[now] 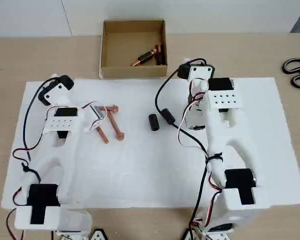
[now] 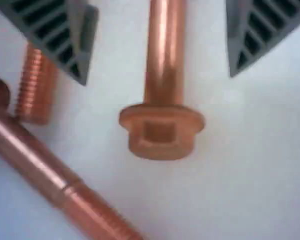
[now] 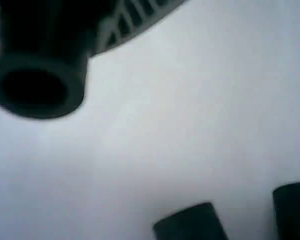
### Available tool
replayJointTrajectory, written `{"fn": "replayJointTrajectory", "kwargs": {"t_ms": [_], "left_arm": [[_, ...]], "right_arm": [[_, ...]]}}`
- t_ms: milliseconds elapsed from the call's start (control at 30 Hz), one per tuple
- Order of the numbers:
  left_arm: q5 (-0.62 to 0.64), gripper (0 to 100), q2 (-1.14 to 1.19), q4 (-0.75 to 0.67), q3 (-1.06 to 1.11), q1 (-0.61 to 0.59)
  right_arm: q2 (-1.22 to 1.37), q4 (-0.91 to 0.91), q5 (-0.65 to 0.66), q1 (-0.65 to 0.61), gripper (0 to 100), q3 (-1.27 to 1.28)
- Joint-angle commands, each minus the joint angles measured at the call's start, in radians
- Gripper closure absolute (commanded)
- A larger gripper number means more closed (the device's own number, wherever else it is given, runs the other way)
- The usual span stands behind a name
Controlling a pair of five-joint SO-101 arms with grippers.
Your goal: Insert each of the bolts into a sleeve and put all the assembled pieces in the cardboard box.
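On sheet (image 1: 140,170): three bolts (image 1: 116,127), two sleeves (image 1: 153,122); right claw (image 3: 50,45) holds sleeve (image 3: 37,87).

A pale wooden tabletop (image 1: 40,55) carries a wide white sheet (image 1: 140,175) under even light. Black-handled scissors (image 1: 297,71) lie at its right side, before a white wall (image 1: 190,12).

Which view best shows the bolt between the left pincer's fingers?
Left wrist view: the bolt, flanged head and shank, sits close-up inside the open left pincer. High view: one of several small bolts there.
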Motion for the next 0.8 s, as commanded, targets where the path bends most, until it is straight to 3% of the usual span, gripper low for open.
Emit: {"fn": "replayJointTrajectory", "kwargs": {"t_ms": [0,367,600,767], "left_arm": [[0.008,83,-0.005,-0.021,-0.001,0.002],[0.008,83,-0.005,-0.023,-0.001,0.002],[0.008,92,-0.005,-0.023,-0.002,0.002],[0.008,92,-0.005,-0.023,-0.001,0.002]], "right_arm": [[-0.047,-0.012,0.009,-0.001,99.5,-0.005],[-0.047,-0.012,0.009,-0.001,99.5,-0.005],[-0.047,-0.012,0.009,-0.001,99.5,-0.005],[-0.050,-0.008,0.009,-0.001,99.5,-0.005]]}}
